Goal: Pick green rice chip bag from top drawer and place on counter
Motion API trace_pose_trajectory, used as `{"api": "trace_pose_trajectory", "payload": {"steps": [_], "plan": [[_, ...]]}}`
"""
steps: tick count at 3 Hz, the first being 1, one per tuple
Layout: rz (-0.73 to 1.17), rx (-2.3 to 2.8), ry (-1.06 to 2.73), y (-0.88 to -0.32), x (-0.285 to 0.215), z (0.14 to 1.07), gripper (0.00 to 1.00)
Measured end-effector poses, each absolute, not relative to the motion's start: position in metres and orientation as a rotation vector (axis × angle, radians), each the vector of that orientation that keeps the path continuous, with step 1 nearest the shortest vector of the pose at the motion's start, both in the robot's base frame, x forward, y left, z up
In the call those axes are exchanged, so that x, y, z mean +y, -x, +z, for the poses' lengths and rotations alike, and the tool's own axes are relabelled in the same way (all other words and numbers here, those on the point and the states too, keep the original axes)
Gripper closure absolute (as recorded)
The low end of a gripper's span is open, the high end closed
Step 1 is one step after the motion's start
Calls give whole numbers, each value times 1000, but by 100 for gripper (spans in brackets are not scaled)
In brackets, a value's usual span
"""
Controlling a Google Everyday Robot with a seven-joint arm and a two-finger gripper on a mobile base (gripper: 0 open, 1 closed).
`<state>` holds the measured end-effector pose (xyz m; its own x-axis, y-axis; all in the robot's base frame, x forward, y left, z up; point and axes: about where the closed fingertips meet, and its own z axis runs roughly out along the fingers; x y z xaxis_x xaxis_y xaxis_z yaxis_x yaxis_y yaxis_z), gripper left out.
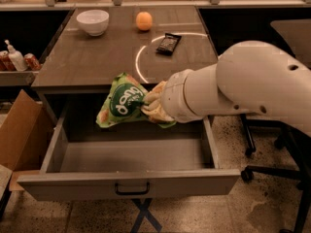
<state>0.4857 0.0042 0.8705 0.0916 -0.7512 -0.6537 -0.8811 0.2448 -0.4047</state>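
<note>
The green rice chip bag [121,103], light green with a dark round "dang" logo, hangs in the air above the open top drawer [131,154], level with the counter's front edge. My gripper [151,106] is shut on the bag's right side, with my white arm reaching in from the right. The drawer is pulled out and its grey floor shows bare below the bag; its handle [131,189] is at the front centre. The counter [97,57] lies just behind the bag, with a thin white circle line on it.
On the counter stand a white bowl [93,21], an orange [144,21] and a small black wrapper [168,43]. A cardboard box [19,130] stands left of the drawer. Bottles [14,58] sit on a left shelf. An office chair base [272,164] is at the right.
</note>
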Motion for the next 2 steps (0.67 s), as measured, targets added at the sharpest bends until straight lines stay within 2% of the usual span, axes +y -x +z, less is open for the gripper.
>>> {"api": "trace_pose_trajectory", "payload": {"steps": [2], "plan": [[147,1584,1441,-549,-1,907,100]]}}
